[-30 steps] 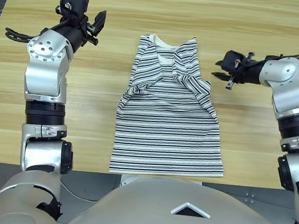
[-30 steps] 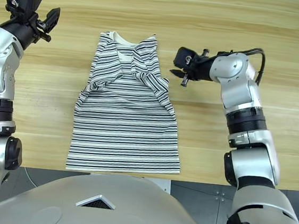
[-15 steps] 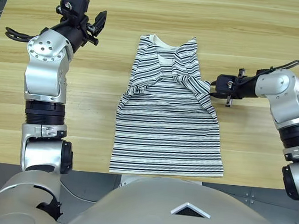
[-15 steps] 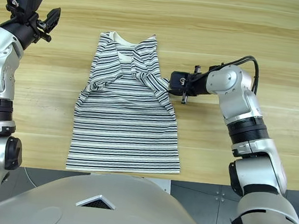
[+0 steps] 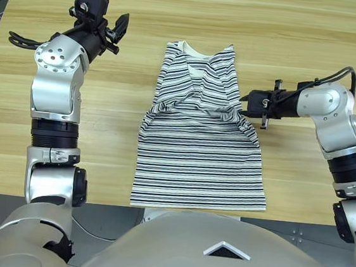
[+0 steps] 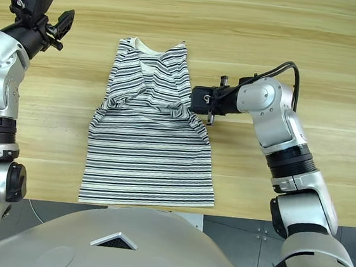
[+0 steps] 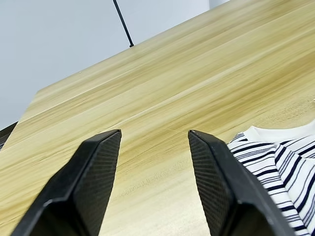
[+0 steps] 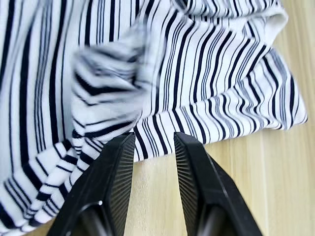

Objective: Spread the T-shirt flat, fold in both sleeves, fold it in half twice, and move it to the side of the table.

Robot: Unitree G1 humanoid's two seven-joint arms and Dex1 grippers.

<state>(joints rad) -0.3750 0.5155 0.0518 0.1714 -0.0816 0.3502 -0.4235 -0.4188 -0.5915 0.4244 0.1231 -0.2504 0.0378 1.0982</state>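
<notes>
While left gripper (image 7: 153,134) hovers, right gripper (image 8: 153,136) seemingly touches T-shirt (image 5: 198,150).

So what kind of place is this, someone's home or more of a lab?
Probably a robotics lab or test bench: a wooden table, one striped T-shirt laid on it, the left gripper and right gripper flanking it.

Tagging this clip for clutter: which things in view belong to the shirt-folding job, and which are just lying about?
Job: black-and-white striped T-shirt on the light wooden table; open right gripper at the shirt's edge; open left gripper over bare wood.
Lying about: thin black cord beyond the table's far edge; grey floor.
</notes>
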